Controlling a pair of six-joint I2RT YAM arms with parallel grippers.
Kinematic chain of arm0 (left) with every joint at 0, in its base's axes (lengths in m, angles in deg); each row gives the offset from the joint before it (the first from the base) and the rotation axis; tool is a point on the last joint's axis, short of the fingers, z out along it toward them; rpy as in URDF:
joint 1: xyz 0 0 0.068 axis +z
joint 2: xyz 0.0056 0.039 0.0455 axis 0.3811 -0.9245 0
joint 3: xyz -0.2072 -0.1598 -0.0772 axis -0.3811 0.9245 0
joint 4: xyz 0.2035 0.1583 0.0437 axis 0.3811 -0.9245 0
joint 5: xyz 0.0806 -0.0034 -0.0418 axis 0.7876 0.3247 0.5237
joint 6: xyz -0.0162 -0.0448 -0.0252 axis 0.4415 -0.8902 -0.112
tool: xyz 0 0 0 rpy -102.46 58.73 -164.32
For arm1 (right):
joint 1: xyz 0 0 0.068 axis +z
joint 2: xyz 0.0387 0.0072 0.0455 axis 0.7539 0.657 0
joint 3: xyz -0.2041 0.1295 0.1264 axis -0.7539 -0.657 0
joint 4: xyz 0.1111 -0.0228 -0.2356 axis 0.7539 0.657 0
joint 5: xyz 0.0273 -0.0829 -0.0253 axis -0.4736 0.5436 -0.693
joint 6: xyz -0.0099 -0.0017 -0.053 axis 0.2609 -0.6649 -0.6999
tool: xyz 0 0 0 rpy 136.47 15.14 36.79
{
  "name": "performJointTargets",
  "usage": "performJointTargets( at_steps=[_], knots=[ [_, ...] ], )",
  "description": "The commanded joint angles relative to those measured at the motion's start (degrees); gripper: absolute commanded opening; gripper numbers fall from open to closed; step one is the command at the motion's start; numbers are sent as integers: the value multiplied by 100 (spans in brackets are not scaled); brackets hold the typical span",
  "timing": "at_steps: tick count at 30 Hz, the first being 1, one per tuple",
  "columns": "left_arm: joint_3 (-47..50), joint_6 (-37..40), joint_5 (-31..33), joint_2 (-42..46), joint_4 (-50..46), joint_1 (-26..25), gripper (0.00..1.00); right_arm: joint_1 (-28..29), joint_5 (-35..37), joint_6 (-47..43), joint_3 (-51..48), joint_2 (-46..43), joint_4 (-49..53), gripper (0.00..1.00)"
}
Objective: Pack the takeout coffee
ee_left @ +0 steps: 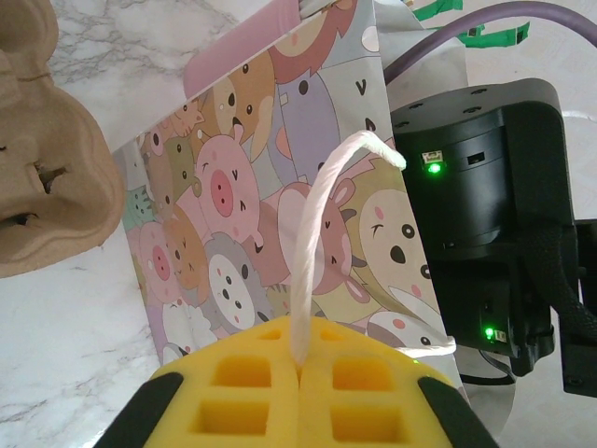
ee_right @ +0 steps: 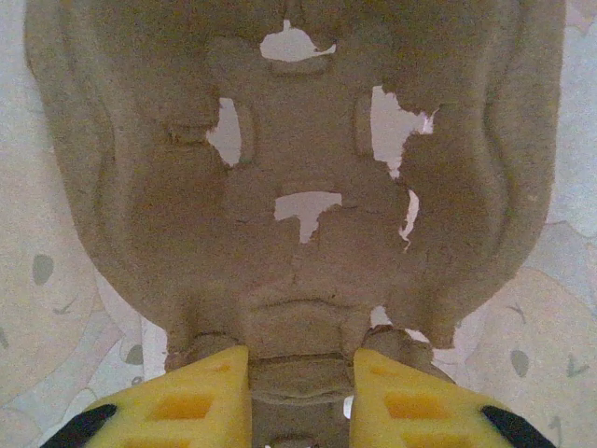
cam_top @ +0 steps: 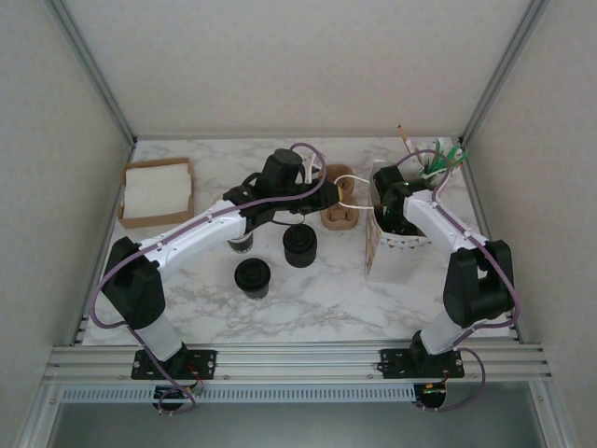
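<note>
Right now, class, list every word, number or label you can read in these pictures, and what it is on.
No readable text.
The bag carries only cartoon animals, no words.
A tiny white mark on the black arm housing is too small to read.

I see the left arm (cam_top: 196, 229) stretched forward and rightward, left gripper (ee_left: 300, 359) pinched tight on a cord (ee_left: 322, 215). Right arm (cam_top: 471, 271) folded; right gripper (ee_right: 300, 378) clamps a cardboard tray (ee_right: 298, 187).
</note>
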Motion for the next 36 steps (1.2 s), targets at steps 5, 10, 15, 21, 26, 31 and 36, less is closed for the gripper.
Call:
performJointTargets(
  at_steps=[5,10,15,21,26,31,36],
  knots=[
    [44,-100,-3,222,233,-58,0,-31,-200,159,-203,94,-40,28],
    [-29,-117,8,176,186,-87,0,-23,-319,178,-216,125,-55,28],
    [-27,-182,42,221,164,-184,0,-20,-407,194,-238,83,8,29],
    [72,-302,182,423,167,-334,2,-19,-510,213,-174,-124,175,32],
    [213,-383,286,541,192,-392,5,-17,-444,212,-124,-225,289,35],
    [260,-413,355,598,185,-409,10,-15,-379,207,-6,-391,437,38],
    [250,-423,415,654,163,-425,17,-14,-301,197,82,-607,592,45]
  ],
)
